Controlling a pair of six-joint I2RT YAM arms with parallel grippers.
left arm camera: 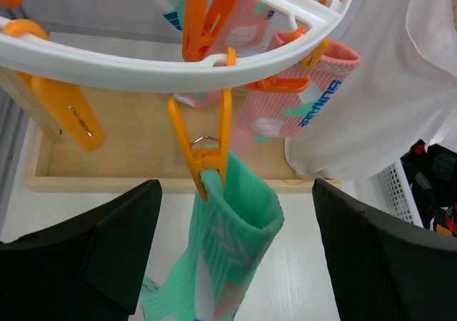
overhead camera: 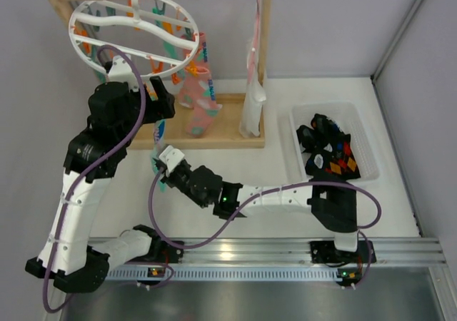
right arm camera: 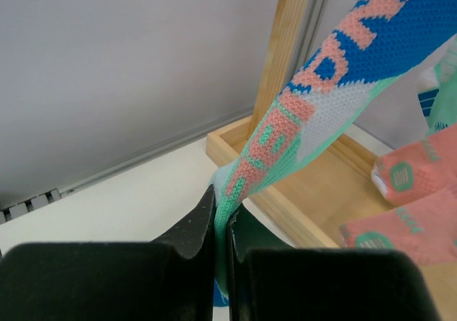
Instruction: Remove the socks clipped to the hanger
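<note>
The white oval hanger (overhead camera: pixel 132 32) hangs from the wooden rail, with orange and teal clips under it. In the left wrist view a mint-green sock (left arm camera: pixel 235 242) hangs by its cuff from an orange clip (left arm camera: pixel 203 150) on the hanger ring (left arm camera: pixel 107 60). My left gripper (left arm camera: pixel 235 257) is open, one finger on each side of the cuff and neither touching it. My right gripper (right arm camera: pixel 223 214) is shut on the lower end of this same sock (right arm camera: pixel 321 93), which runs taut up to the right. Pink socks (left arm camera: pixel 300 100) remain clipped behind.
A long white cloth (overhead camera: pixel 253 93) hangs at the right end of the wooden rack (overhead camera: pixel 214 132). On the table to the right stands a white bin (overhead camera: pixel 357 114) holding dark socks. The rack's wooden base tray lies under the hanger.
</note>
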